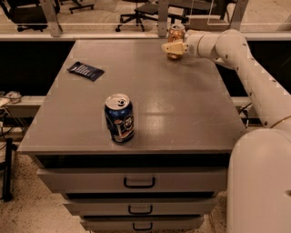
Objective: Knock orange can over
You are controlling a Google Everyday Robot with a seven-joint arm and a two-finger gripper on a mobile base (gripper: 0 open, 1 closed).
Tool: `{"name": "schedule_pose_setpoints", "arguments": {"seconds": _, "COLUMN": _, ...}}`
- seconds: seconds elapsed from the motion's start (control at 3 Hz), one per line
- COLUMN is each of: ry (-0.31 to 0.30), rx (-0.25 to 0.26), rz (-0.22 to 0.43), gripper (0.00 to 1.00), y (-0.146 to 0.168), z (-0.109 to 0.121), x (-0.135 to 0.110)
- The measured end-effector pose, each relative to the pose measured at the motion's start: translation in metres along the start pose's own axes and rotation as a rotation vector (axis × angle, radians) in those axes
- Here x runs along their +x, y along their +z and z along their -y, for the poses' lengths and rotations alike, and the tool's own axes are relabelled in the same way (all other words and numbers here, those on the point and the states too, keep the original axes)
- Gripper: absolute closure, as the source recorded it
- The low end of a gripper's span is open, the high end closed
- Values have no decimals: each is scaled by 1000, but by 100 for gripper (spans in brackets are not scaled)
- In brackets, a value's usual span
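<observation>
Grey cabinet top, read as a clock face with 12 at the far edge. Three drawers sit below the front edge, each with a dark handle.

Orange can stands upright at about 1 o'clock, close to the far edge, not knocked over. Its upper part and base show. The middle part is covered by the gripper.

Gripper is at the same 1 o'clock spot, pale yellowish, directly in front of the can on the camera side and low to the surface. It looks pressed against the can body, though contact cannot be confirmed from this angle. It is partly open, but whether it is closing cannot be told, nor whether it has hold of anything.

Arm, white, comes in from the 3 o'clock side, crosses the right edge of the top and bends toward the can. White robot body fills the near right corner of the view, off the cabinet at about 4 o'clock.

Blue can stands upright at 7 o'clock, near the front edge, silver lid facing up, well apart from the orange can.

Flat dark blue packet lies at 10 o'clock near the left edge, well apart from both cans.

Beyond the far edge at 12 o'clock: a rail, then office chairs on a pale floor. Cables lie on a ledge off the left side at 9 o'clock
</observation>
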State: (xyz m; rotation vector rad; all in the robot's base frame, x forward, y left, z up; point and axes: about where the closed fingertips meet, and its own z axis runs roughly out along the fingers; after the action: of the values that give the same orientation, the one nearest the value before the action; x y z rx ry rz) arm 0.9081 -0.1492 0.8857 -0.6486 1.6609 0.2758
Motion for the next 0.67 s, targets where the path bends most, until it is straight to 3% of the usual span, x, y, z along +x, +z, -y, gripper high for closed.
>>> {"name": "schedule_pose_setpoints", "arguments": {"seconds": 0.33, "ry": 21, "rx": 17, "rz": 29, "gripper": 48, "y": -5, "z": 6, "x": -3}}
{"name": "schedule_pose_setpoints", "arguments": {"seconds": 0.67, "ry": 10, "rx": -31, "rz": 53, "gripper": 71, "y": -22, "z": -11, "x": -21}}
